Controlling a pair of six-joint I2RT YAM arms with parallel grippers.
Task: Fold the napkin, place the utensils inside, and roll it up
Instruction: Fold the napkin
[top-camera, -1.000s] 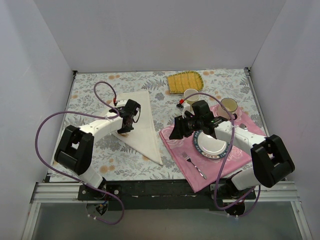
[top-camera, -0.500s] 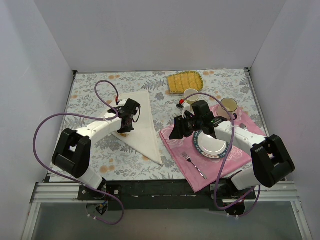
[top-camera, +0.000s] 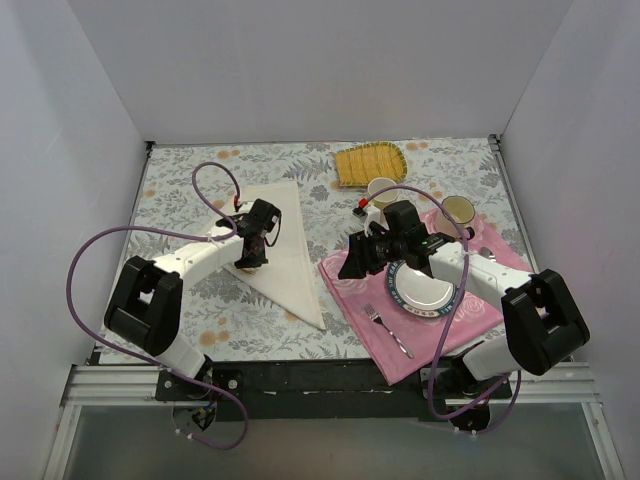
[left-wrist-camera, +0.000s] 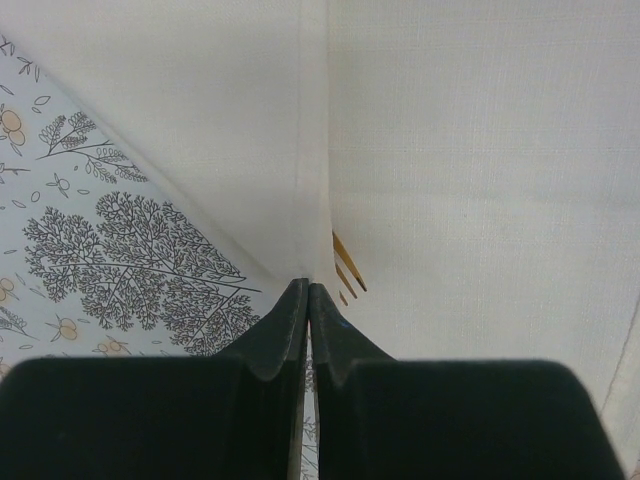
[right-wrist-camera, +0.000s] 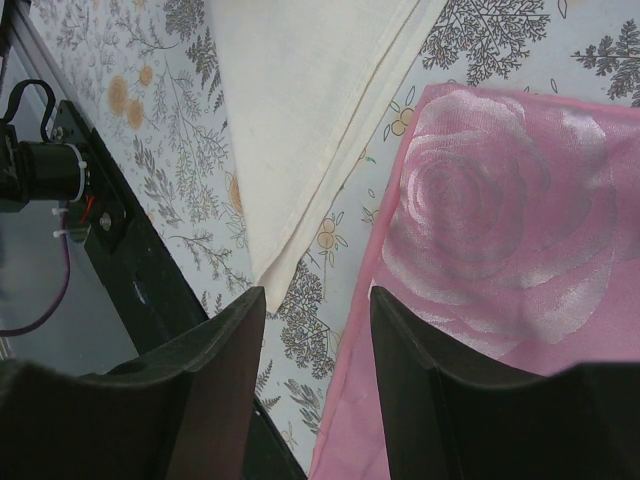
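The cream-white napkin (top-camera: 285, 250) lies folded in a long triangle on the floral table. In the left wrist view the napkin (left-wrist-camera: 450, 150) fills most of the frame, and the gold tines of the utensil (left-wrist-camera: 349, 268) stick out from under a folded flap. The rest of the utensil is hidden. My left gripper (left-wrist-camera: 308, 288) is shut on the flap's edge at the napkin's left side, also seen in the top view (top-camera: 250, 258). My right gripper (right-wrist-camera: 315, 295) is open and empty. It hovers over the pink mat's left corner, as the top view (top-camera: 351, 267) also shows.
The pink rose mat (top-camera: 470, 315) holds a plate (top-camera: 425, 290) and a silver fork (top-camera: 388, 330). Two cups (top-camera: 381, 190) (top-camera: 458, 210) and a yellow ribbed mat (top-camera: 368, 163) stand behind. The black front rail (right-wrist-camera: 130, 290) is at the left in the right wrist view.
My left gripper has shifted very slightly on the napkin while its elbow moved. The right arm has not moved.
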